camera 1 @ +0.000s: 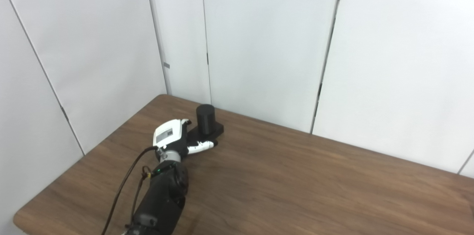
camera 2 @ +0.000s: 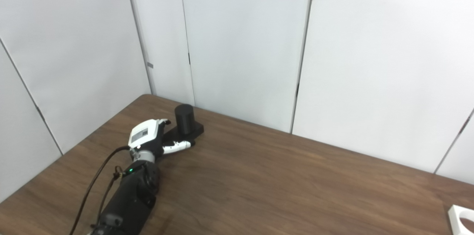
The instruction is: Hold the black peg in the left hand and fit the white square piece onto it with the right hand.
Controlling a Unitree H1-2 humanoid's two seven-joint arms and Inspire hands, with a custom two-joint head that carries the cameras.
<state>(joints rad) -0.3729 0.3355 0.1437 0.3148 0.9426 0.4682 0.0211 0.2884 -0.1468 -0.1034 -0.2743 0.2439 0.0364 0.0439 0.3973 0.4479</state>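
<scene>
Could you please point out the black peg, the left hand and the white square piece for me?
Peg (camera 1: 205, 117), left eye view, on its upright cylinder.
Left hand (camera 1: 174, 138), left eye view, on its back.
White piece (camera 2: 461, 218), right eye view, on its corner at the picture's edge.

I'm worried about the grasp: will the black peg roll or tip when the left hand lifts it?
Rolling seems unlikely: the black peg stands upright on a flat square base on the table. It looks rigid, so probably no flexing. The left hand is at the base's edge, so lifting from there might tilt it.
</scene>
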